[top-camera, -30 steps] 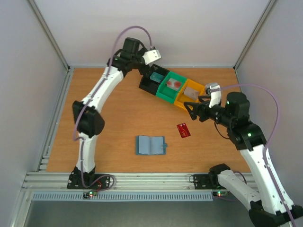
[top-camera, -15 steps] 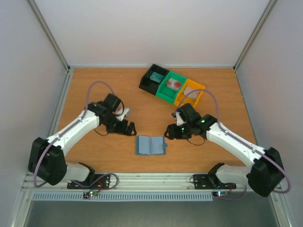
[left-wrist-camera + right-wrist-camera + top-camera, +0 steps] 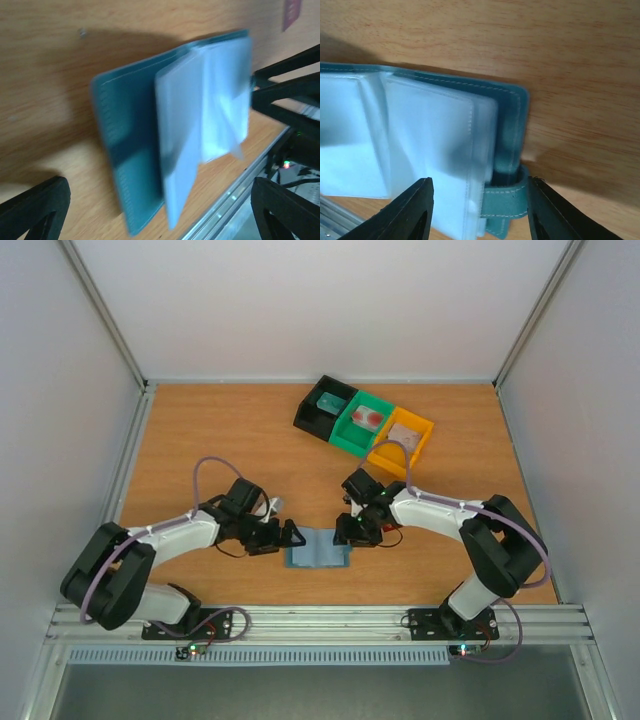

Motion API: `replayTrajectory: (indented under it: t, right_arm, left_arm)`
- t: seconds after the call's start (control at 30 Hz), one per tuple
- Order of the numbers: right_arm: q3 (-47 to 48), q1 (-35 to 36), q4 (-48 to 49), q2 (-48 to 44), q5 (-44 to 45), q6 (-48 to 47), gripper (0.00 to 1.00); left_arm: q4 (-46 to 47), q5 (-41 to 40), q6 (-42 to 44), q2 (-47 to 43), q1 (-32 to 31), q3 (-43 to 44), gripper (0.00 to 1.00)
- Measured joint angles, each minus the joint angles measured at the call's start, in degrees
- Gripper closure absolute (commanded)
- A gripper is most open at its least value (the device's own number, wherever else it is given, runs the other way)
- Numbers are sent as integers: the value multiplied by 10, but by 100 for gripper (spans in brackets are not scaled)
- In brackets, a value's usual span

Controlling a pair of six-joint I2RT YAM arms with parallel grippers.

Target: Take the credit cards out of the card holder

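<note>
Flanking the open card holder (image 3: 318,550) at lower centre with left gripper (image 3: 293,536) and right gripper (image 3: 349,531), left jaws wide, right jaws part open, likely to steady it for emptying.

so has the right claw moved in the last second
yes. the right claw has left the orange bin and come toward the near edge, now at the card holder's right side
</note>
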Motion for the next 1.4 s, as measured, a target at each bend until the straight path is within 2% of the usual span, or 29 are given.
replayTrajectory:
  t: [0.1,0.2,0.23,0.33,0.4,0.53,0.67,0.87,1.0,1.1,1.3,1.4]
  right_arm:
    - [0,2,12,13,-13,7,56]
    - [0,4,24,21,-26,11,60]
    - [0,4,26,23,-29,11,61]
    - [4,4,28,24,-35,10,64]
    - [10,4,28,24,-36,9,64]
    - [18,5,20,14,-35,2,62]
    - [34,5,-24,-38,-14,-24,60]
    - [95,1,-116,-217,25,-107,60]
    - [134,-4,-133,-337,36,-151,60]
    - [149,-5,-142,-396,38,-179,59]
    - [162,-5,-177,-395,48,-219,46]
    - [162,-5,-191,-378,52,-236,44]
  left_arm:
    - [62,22,-21,11,-6,-11,5]
    - [112,39,-33,28,-26,-17,20]
    - [122,43,-38,31,-32,-19,31]
    - [151,53,-45,39,-42,-24,78]
    - [160,55,-46,40,-44,-25,98]
    - [170,55,-47,38,-44,-27,100]
    - [170,52,-44,8,-44,-32,100]
    - [199,37,13,-127,-43,-30,100]
    - [214,50,80,-218,-43,-14,100]
    - [247,64,113,-250,-43,1,100]
    - [297,101,138,-259,-45,10,100]
    - [306,116,147,-260,-48,14,100]
